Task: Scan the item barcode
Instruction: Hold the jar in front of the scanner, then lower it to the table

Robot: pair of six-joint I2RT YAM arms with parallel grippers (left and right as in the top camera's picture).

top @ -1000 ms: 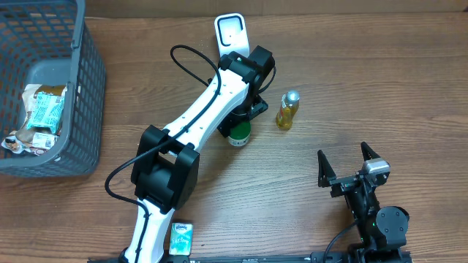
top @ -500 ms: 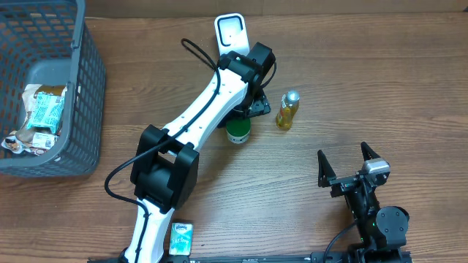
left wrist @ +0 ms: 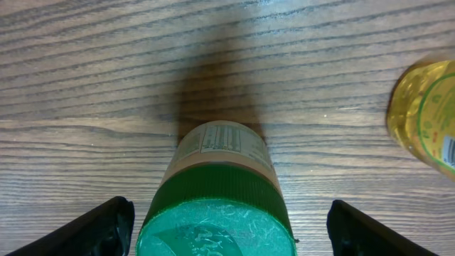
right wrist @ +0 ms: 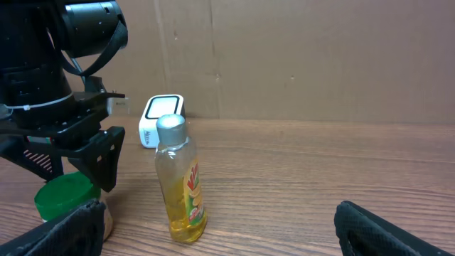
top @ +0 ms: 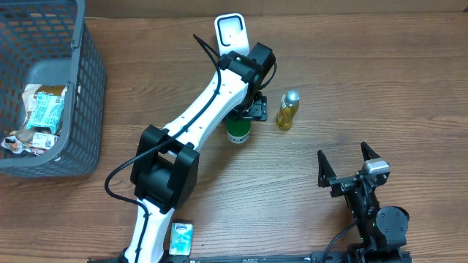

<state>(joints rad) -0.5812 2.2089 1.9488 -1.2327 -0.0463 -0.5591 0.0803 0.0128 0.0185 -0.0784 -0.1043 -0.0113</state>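
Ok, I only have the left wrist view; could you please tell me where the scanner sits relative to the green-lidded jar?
Observer: The white scanner stands at the table's far edge, beyond the green-lidded jar from the robot.
Operator: Thanks; is the right gripper nearby?
Observer: No, the right gripper rests open at the near right, apart from the yellow bottle.
Operator: Anything else on the table?
Observer: A grey basket holding packets stands at the left edge.

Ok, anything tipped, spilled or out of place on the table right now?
Nothing stands out. The green-lidded jar and the yellow liquid bottle with a silver cap both stand upright, the wooden table shows no spill, and the white scanner sits at the far edge.
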